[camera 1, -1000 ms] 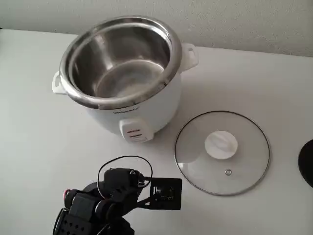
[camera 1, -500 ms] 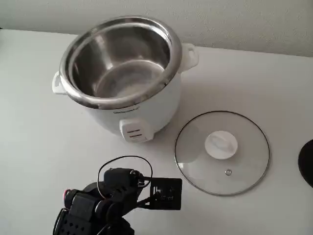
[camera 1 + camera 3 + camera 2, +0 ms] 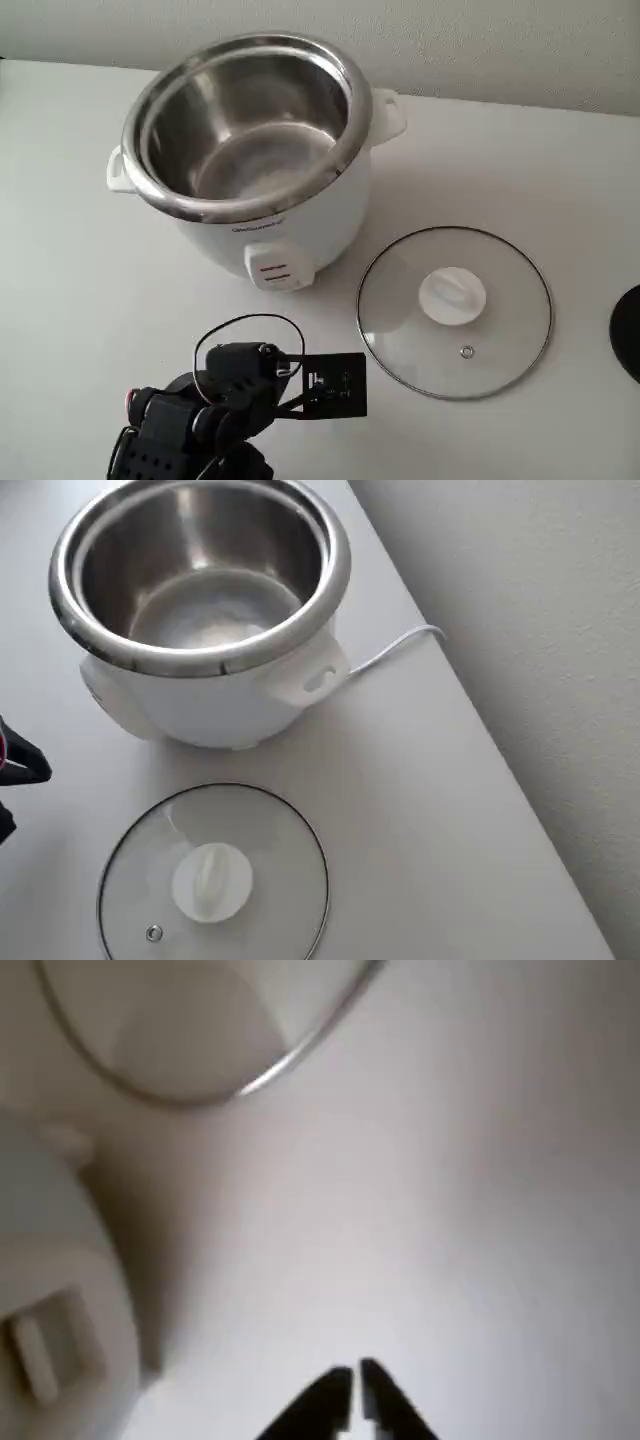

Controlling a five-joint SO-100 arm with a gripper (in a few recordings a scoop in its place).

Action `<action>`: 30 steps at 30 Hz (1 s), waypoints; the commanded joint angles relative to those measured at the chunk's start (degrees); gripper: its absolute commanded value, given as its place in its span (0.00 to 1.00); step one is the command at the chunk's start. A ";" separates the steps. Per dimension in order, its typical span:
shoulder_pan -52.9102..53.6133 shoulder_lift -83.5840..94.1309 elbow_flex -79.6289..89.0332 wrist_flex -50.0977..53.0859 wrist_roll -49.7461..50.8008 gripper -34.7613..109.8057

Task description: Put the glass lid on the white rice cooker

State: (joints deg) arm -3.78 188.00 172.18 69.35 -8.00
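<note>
The claw (image 3: 352,1392) is clenched on nothing, poised above bare tabletop (image 3: 80,260); the glass lid (image 3: 454,311) lies flat just beside the white rice cooker (image 3: 250,150), whose bowl stands uncovered. Approach step, by judgement; next requires releasing the claw and closing on the lid's knob (image 3: 452,296).

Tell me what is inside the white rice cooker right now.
The white rice cooker holds only its bare steel inner bowl, open on top. The glass lid lies flat on the table beside it. Whatever sits beneath the bowl is hidden.
</note>
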 commanded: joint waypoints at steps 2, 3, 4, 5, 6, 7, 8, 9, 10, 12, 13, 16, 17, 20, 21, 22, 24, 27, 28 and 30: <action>8.96 0.44 1.93 -14.85 -1.32 0.24; 11.16 0.35 1.49 -16.87 -2.29 0.26; 13.71 0.35 0.53 -17.75 -7.56 0.27; 16.61 0.35 0.44 -20.39 -9.23 0.30; 19.16 0.35 0.35 -23.03 -8.96 0.33; 20.48 0.35 -0.09 -25.14 -8.88 0.34; 20.92 0.35 -0.70 -26.28 -8.79 0.34; 21.09 0.35 -0.97 -27.95 -8.35 0.35; 21.18 0.35 -0.97 -29.88 -8.00 0.36; 20.21 -0.62 -0.35 -34.54 -7.73 0.38; 19.69 -2.72 -0.44 -37.09 -7.73 0.38; 20.30 -17.31 -2.99 -47.72 -5.89 0.38; 20.92 -23.82 -5.01 -50.71 -5.10 0.38; 22.06 -38.23 -10.11 -58.36 -3.34 0.38; 22.24 -41.84 -11.34 -60.56 -3.08 0.38; 22.32 -45.26 -13.01 -62.14 -2.64 0.38; 22.50 -51.42 -16.17 -64.60 -1.76 0.38; 22.59 -58.45 -20.74 -65.92 -1.05 0.38; 22.76 -60.64 -22.06 -66.27 -0.35 0.38; 22.76 -64.42 -23.64 -67.94 0.35 0.38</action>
State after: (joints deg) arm 18.02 131.75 156.09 5.45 -8.96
